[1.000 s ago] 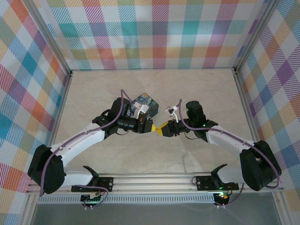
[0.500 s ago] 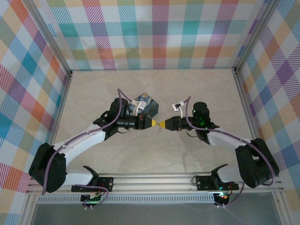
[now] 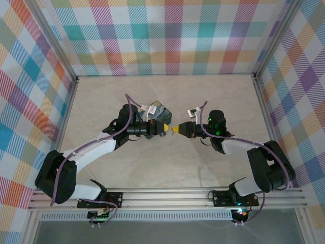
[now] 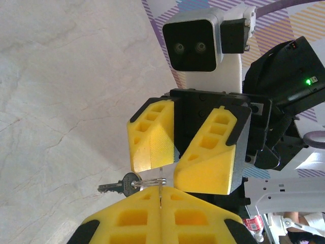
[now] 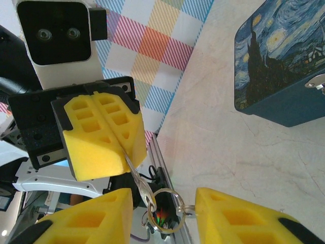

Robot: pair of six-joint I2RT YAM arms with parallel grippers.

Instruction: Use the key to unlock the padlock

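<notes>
- Two yellow-padded claws are set tip to tip above the tabletop point(image 4: 61, 101). This placement is judged to serve a handover of the key rather than the unlocking itself.
- Nearest the left wrist lens, at the bottom of that frame, the left claw point(image 4: 160, 197) is seen pressed fully together. The key point(image 4: 160, 176) is pinched edge-on in its seam, so that a thin silvery sliver is left sticking out for the other arm to take.
- Just beside those tips, at lower centre, a ring point(image 4: 151, 181) is carried on the key. A spare key point(image 4: 119, 187) is hung from it to the left, free of both claws.
- Slightly farther, at mid-frame, the right claw point(image 4: 172, 175) is held spread, with one pad on each side of the sliver. Nothing is gripped by it, and whether a pad touches the metal cannot be told.
- In the right wrist view the same wide gap is shown along the bottom edge, with the ring lying between the pads.
- Farther back, at the upper right of that view, a dark blue box with a starry print point(image 5: 274, 61) is rested on the tabletop, with a metal clasp point(image 5: 316, 81) at its edge. In the top view it is placed just behind the left claw.
- The padlock's place cannot be made out, so the lock stage is judged not yet begun.
</notes>
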